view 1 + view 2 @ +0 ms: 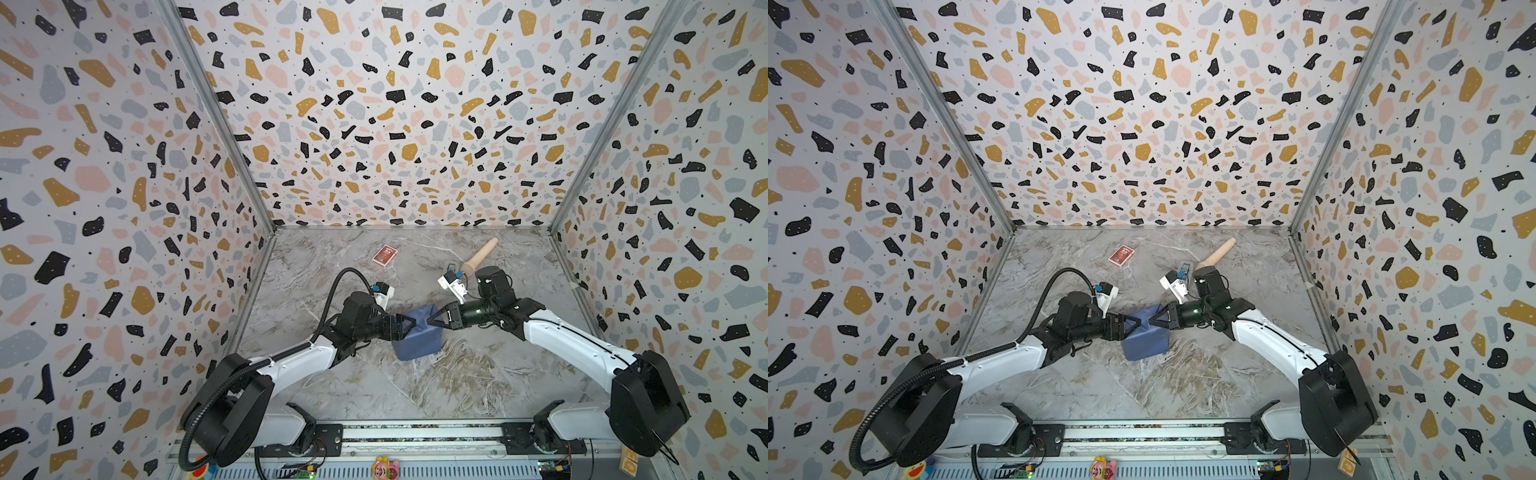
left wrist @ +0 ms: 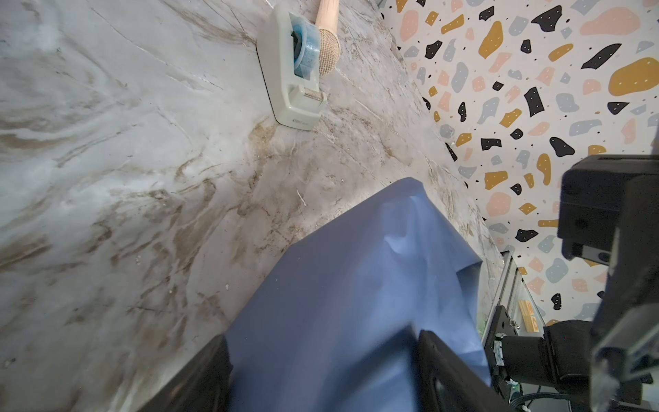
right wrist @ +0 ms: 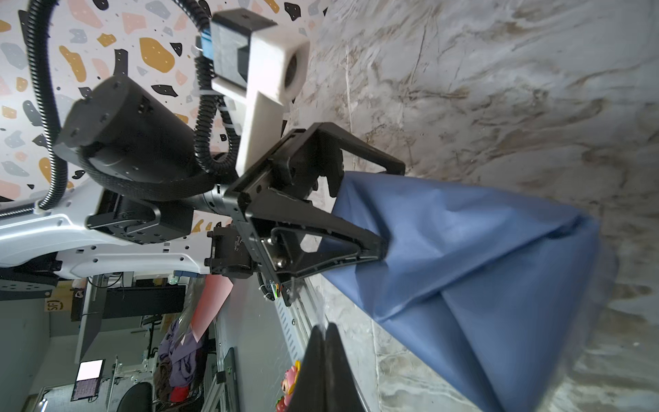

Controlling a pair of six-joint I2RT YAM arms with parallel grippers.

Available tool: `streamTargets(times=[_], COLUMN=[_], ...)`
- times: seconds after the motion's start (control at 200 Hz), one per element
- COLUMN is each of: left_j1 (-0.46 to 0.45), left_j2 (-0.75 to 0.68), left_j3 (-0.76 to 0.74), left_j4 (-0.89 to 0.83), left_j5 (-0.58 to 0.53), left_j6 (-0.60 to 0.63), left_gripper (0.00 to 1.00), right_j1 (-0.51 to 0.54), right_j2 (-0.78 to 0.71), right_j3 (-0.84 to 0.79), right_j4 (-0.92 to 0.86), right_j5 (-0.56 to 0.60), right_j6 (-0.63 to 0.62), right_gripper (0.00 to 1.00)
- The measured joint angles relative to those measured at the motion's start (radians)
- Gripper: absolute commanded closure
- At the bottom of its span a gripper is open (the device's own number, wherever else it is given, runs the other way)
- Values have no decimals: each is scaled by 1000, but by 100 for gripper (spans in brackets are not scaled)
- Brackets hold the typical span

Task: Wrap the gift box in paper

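Note:
The blue paper (image 1: 417, 338) (image 1: 1144, 340) lies folded over a boxy bundle at mid-table in both top views. The gift box itself is hidden under it. My left gripper (image 1: 409, 326) (image 1: 1136, 325) (image 2: 321, 360) reaches in from the left with its jaws wide. They straddle the paper-covered end, and both fingers (image 2: 445, 371) touch the paper (image 2: 356, 285). In the right wrist view one finger of the left gripper (image 3: 390, 210) dents the paper (image 3: 481, 271). My right gripper (image 1: 430, 322) (image 1: 1152, 322) (image 3: 326, 328) is shut and holds nothing. Its tips sit just off the bundle's right side.
A red card pack (image 1: 384, 254) (image 1: 1121, 254) lies at the back. A wooden stick with a mesh head (image 1: 480, 255) (image 2: 326, 42) and a pale tape dispenser (image 2: 290, 71) lie at the back right, behind the right wrist. Patterned walls close in three sides.

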Motion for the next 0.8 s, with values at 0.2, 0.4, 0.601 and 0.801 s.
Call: streamTargets(times=[0.2,0.4,0.601,0.801], left_j1=[0,0,0,0], left_j2=[0,0,0,0], left_j3=[0,0,0,0], left_j4=[0,0,0,0], left_j5=[-1,-1,-1,-2], left_j6=[3,4,5,5], left_gripper=[20,20,20,20], right_j1=[6,9,9,9], right_j2=[43,82,91,110], right_j3=[19,46,49,50], right_j4=[-34,-37,-63,-83], right_j5=[-8,-3,17,35], right_j6=[-19,-40,-65,-88], right_gripper=[100,100,100,100])
